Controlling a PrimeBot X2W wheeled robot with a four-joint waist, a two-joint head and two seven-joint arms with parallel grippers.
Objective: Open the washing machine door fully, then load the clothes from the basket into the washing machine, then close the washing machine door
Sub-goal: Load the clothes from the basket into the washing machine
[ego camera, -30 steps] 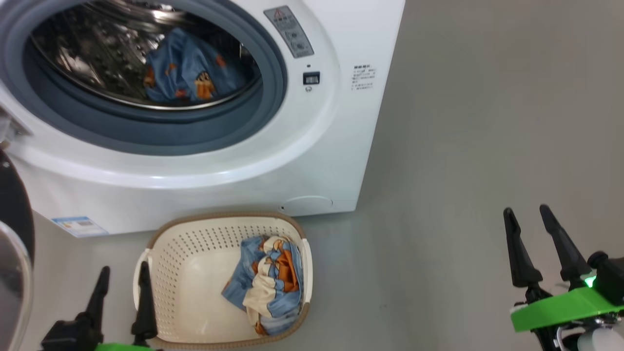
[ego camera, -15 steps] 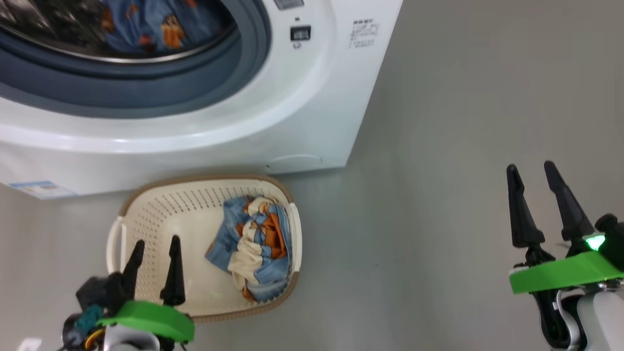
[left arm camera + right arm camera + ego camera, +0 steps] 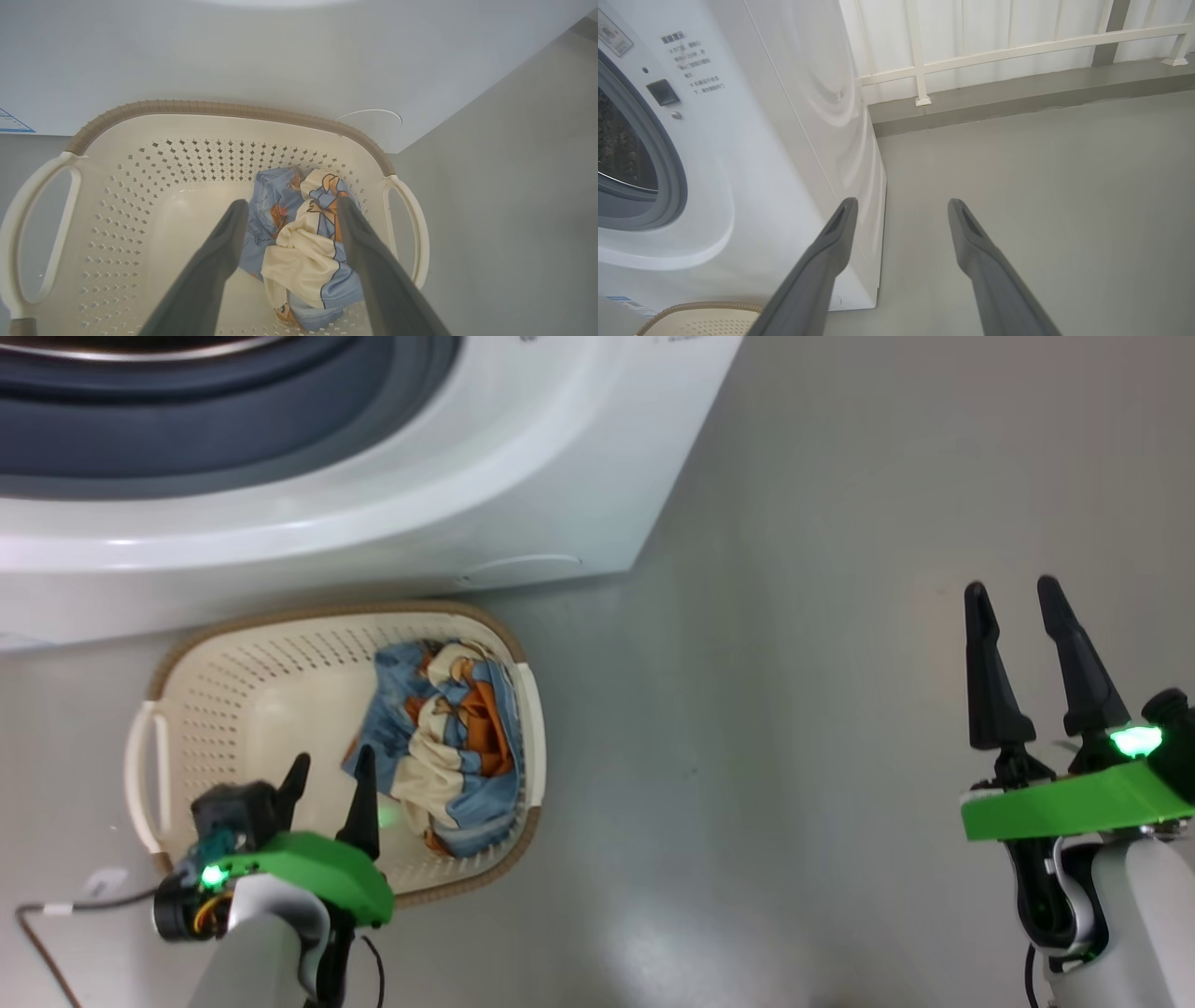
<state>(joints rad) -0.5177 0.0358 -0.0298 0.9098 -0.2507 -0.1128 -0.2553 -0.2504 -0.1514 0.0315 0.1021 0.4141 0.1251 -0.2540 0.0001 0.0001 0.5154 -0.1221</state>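
Clothes (image 3: 448, 747) bunched in the right half of the basket (image 3: 215, 691), which sits on the floor (image 3: 794, 709) right in front of the washing machine (image 3: 420, 523). Left gripper (image 3: 333, 756) over the basket's near side, fingers spread, empty, pointing at the clothes. Right gripper (image 3: 1010, 584) well off to the right over the floor, spread too, holding nothing.

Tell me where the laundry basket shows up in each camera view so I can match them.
Head view: basket at lower left, in front of the washing machine.
Left wrist view: basket spans the centre and left, clothes inside.
Right wrist view: its rim peeks in at the bottom left edge.
Shared landmark: the washing machine's white lower front corner, behind the basket.
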